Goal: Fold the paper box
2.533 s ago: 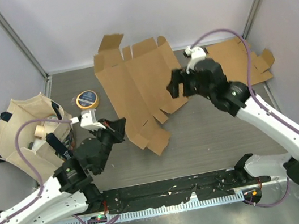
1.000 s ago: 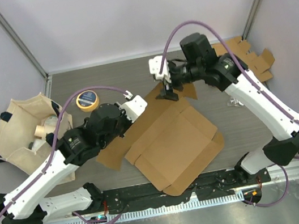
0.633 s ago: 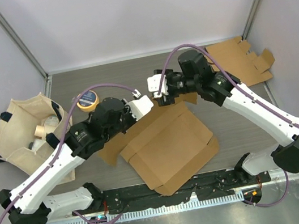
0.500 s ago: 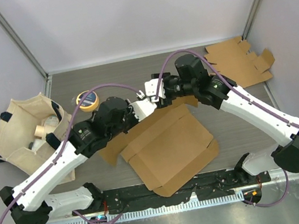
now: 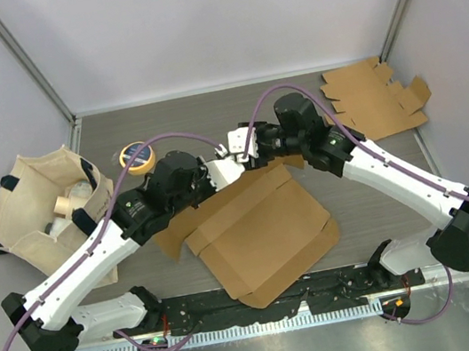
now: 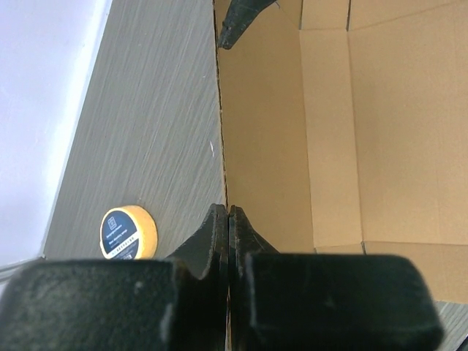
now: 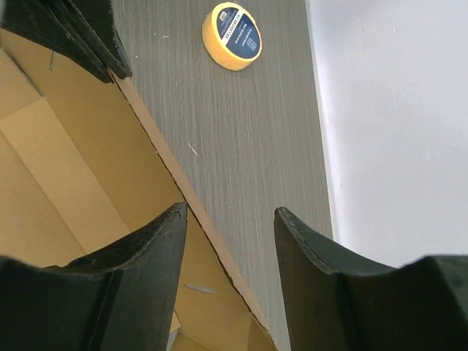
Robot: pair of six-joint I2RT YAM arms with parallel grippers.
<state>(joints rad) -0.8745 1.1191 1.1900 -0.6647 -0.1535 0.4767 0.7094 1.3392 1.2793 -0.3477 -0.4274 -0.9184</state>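
Note:
The paper box (image 5: 261, 225) is a brown cardboard blank, partly folded, lying mid-table with one panel raised. My left gripper (image 5: 229, 162) is shut on that panel's upper edge; in the left wrist view its jaws (image 6: 228, 213) pinch the thin edge, with the box's inner face (image 6: 329, 124) to the right. My right gripper (image 5: 253, 149) is close beside it, open. In the right wrist view its jaws (image 7: 230, 212) stand either side of the same cardboard edge (image 7: 157, 157) without touching it.
A second flat cardboard blank (image 5: 375, 98) lies at the back right. A yellow tape roll (image 5: 132, 156) sits at the back left, near a beige cloth bag (image 5: 47, 211) holding small items. The enclosure walls stand close on both sides.
My right gripper has moved left along the raised edge until it is next to the left gripper, and its jaws have narrowed. The box has shifted slightly left and toward the front.

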